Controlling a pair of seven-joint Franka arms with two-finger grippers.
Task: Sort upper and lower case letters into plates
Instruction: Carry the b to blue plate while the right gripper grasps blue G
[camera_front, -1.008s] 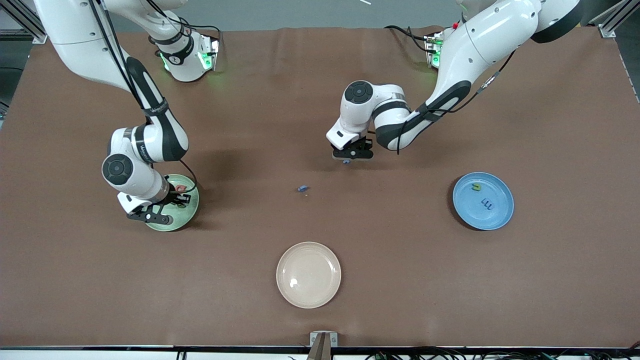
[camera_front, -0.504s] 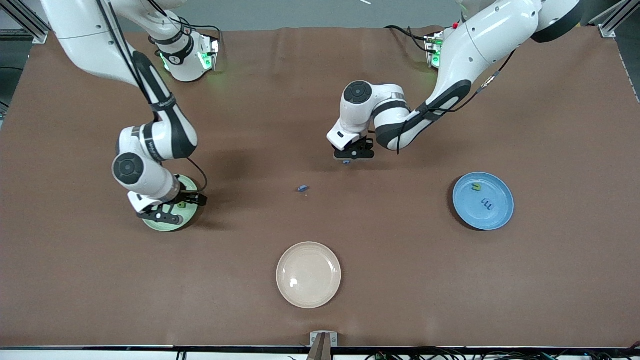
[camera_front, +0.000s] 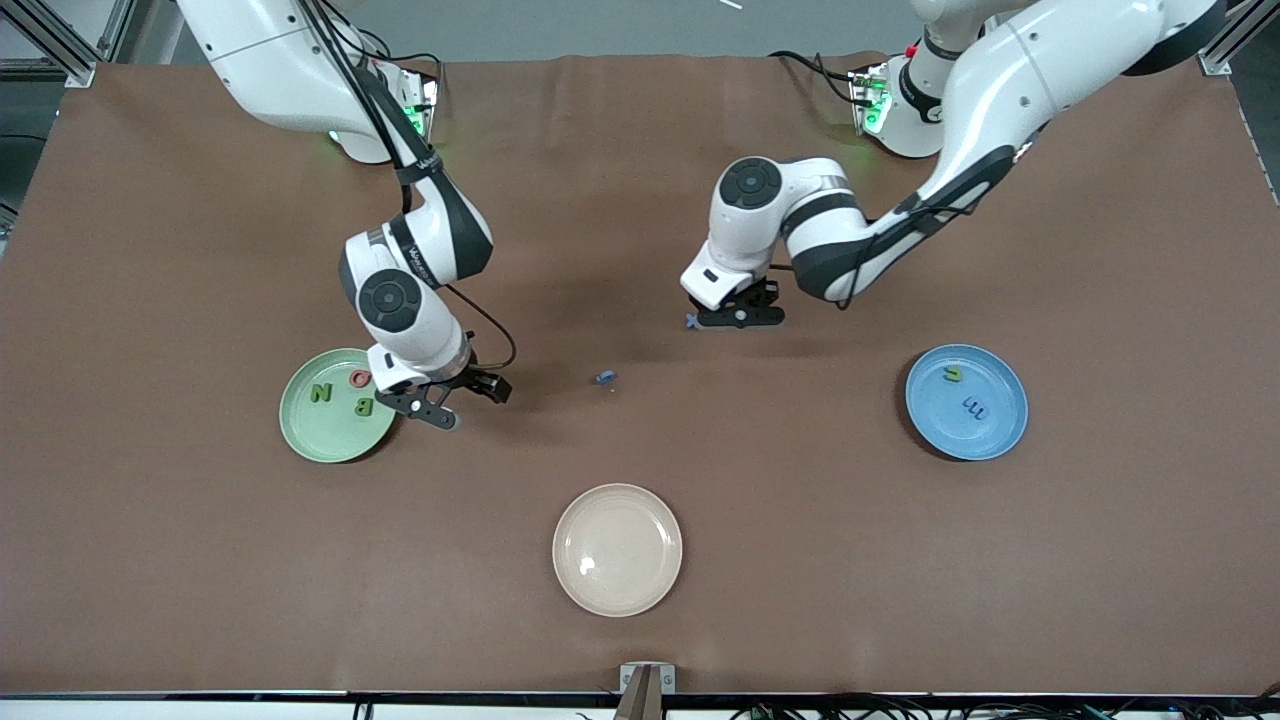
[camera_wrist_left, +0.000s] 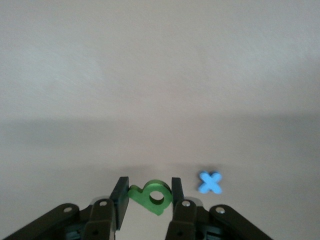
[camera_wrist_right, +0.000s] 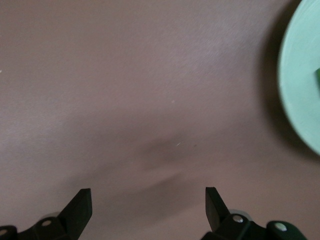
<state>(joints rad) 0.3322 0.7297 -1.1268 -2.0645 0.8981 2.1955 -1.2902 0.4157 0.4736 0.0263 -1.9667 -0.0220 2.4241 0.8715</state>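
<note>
The pale green plate (camera_front: 318, 432) holds a green N (camera_front: 321, 393), a red O (camera_front: 359, 378) and a green B (camera_front: 364, 406). My right gripper (camera_front: 455, 400) hangs open and empty just beside this plate, toward the table's middle; the plate's rim (camera_wrist_right: 299, 85) shows in the right wrist view. The sky blue plate (camera_front: 992, 430) holds a green c (camera_front: 953, 375) and a blue m (camera_front: 973, 406). My left gripper (camera_wrist_left: 147, 192) is shut on a small green letter (camera_wrist_left: 152, 196) with a round hole. It is low over the table's middle, next to a blue x (camera_wrist_left: 210, 182).
A cream-beige plate (camera_front: 617, 549) stands empty near the front edge. One more small blue letter (camera_front: 604, 378) lies on the brown mat between the two grippers. The blue x (camera_front: 692, 321) lies on the mat beside the left gripper.
My right gripper has opened and swung off the green plate toward the table's middle, uncovering the N, O and B. The left gripper has shifted slightly, still holding the green letter.
</note>
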